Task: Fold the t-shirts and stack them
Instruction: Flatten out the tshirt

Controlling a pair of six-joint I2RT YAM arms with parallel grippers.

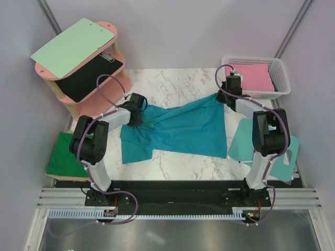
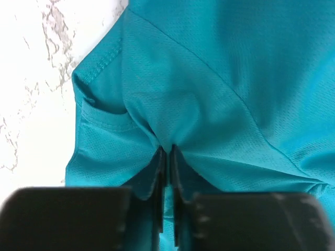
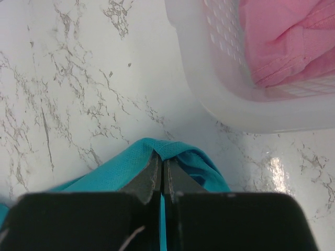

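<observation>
Teal t-shirt (image 1: 183, 128) lies across mid table (image 1: 172, 78), long axis running L-near to R-far btwn the two grips, rest of cloth spread toward the near edge. Left gripper (image 2: 167, 151) is nipped on a bunched fold at its L end. The right gripper (image 3: 161, 159) is clamped on the far-R corner, just beside basket (image 1: 280, 78). Both arms are on it, so next pull prob goes along that line. Dark green t-shirt (image 1: 63, 154) sits apart, far L.

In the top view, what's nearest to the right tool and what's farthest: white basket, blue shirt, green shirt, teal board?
1. teal-blue t-shirt: its corner is pinched in the right tool.
2. white basket: just beside it, far right.
3. teal board: near right.
4. dark green t-shirt: near left edge.
</observation>
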